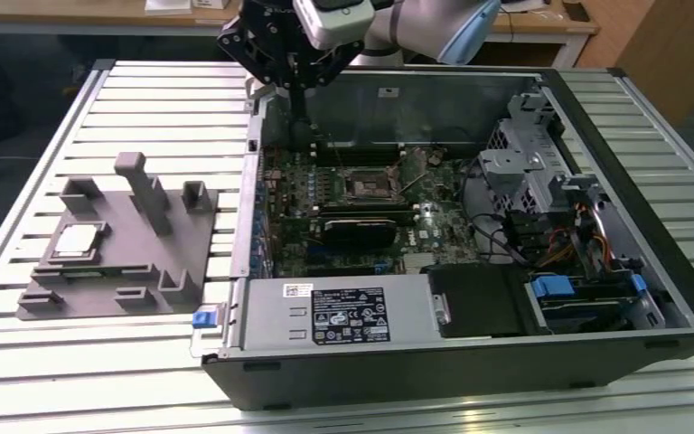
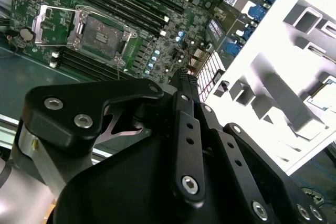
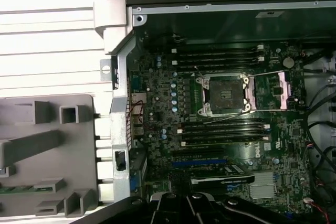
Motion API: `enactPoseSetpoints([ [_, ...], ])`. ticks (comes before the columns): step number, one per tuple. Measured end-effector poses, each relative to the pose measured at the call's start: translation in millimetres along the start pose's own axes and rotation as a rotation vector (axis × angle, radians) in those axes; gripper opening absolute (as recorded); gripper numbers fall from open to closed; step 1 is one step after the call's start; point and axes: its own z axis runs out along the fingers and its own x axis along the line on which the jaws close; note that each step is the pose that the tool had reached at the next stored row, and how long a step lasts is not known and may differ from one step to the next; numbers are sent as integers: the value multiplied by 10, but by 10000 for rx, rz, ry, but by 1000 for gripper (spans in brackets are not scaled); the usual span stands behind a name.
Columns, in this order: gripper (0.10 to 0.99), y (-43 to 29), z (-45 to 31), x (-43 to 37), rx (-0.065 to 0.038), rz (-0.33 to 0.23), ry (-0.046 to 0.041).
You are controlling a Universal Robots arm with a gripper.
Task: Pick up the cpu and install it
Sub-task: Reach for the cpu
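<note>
The cpu (image 1: 77,239) is a small silver square lying flat in a pocket of the grey fixture (image 1: 118,262), on the exterior view's left, outside the computer case. My gripper (image 1: 303,95) hangs high over the back left corner of the open case, well away from the cpu. Its black fingers are shut with nothing between them, as both wrist views show (image 2: 185,77) (image 3: 181,182). The motherboard socket (image 3: 224,94) (image 2: 102,35) (image 1: 369,185) stands open and holds no chip, with its metal frame flipped aside.
The black computer case (image 1: 468,362) lies on its side on a slatted metal table (image 1: 33,380). Inside are memory slots (image 3: 220,56), a black card (image 1: 357,228), a drive cage (image 1: 528,167), cables and a power supply (image 1: 341,312). The fixture has one tall post (image 1: 142,190).
</note>
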Motion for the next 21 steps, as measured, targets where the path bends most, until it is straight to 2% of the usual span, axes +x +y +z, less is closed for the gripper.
enactPoseSetpoints([
  [21,106,-5,6,64,0,0,0],
])
